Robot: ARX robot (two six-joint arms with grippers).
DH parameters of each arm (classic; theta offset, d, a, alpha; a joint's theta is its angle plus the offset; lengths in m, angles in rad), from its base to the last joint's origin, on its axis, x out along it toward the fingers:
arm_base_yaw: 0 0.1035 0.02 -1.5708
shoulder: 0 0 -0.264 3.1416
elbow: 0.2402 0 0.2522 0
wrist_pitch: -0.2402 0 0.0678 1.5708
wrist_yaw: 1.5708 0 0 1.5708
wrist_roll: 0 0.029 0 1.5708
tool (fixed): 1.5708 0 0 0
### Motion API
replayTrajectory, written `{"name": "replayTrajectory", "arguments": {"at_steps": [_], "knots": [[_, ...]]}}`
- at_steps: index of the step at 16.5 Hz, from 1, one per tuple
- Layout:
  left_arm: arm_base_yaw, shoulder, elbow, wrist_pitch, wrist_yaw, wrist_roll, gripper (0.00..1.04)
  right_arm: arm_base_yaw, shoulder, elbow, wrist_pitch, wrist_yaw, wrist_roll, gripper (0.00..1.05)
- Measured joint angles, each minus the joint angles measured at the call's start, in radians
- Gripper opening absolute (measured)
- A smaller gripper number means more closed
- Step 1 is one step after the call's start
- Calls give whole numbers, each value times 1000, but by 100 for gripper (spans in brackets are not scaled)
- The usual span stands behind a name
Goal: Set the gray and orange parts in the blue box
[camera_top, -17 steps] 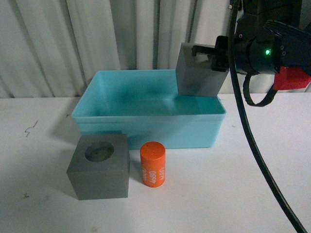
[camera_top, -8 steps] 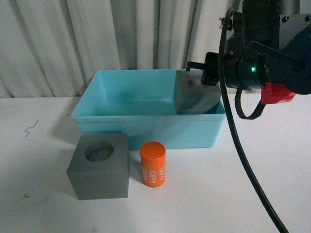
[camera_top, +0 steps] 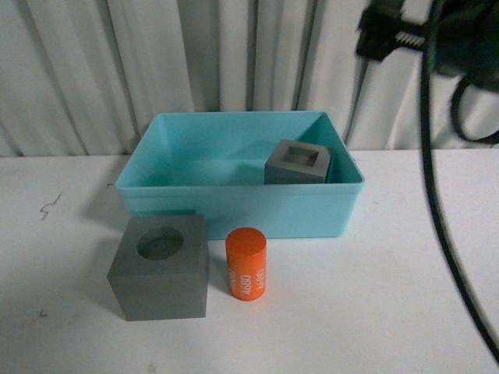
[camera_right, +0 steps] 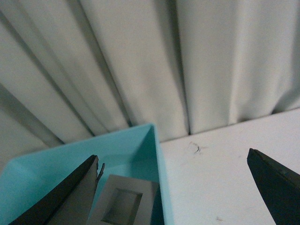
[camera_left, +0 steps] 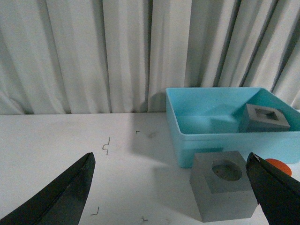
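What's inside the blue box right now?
Only the gray cube with the square recess, at the right end of the blue box. The cube's base and the floor strip just behind the box's front side are hidden.

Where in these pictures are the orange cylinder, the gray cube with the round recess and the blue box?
orange cylinder (camera_top: 245,269), front view, on its curved side.
gray cube with the round recess (camera_top: 160,294), front view, on its front face.
blue box (camera_top: 296,210), front view, on its front wall.
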Motion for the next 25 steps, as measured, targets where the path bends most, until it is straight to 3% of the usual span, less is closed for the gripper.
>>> {"name": "replayTrajectory", "arguments": {"at_steps": [2, 5, 6, 7, 9, 11, 13, 16, 18, 19, 25], "knots": [[0, 0, 0, 0, 0, 0, 98, -35, -293, -225, -64, -5, 59, 98], [0, 0, 0, 0, 0, 0, 98, -29, -688, -636, -352, 25, 174, 98], [0, 0, 0, 0, 0, 0, 98, -30, -760, -695, -370, 29, 192, 98], [0, 0, 0, 0, 0, 0, 98, -33, -746, -721, -140, 35, 150, 93], [0, 0, 0, 1, 2, 0, 98, -47, -741, -764, 24, 20, 73, 84], [0, 0, 0, 0, -2, 0, 98, -80, -797, -935, 270, -13, -161, 61], [0, 0, 0, 0, 0, 0, 98, -116, -909, -961, 277, -41, -259, 35], [0, 0, 0, 0, 0, 0, 98, -145, -1023, -1036, 193, -81, -292, 2], [0, 0, 0, 0, -1, 0, 98, -238, -1114, -1055, 144, -151, -294, 2], [0, 0, 0, 0, 0, 0, 98, -239, -1126, -1089, 194, -161, -294, 2], [0, 0, 0, 0, 0, 0, 98, -233, -1316, -1117, 10, -166, -295, 2]]}}
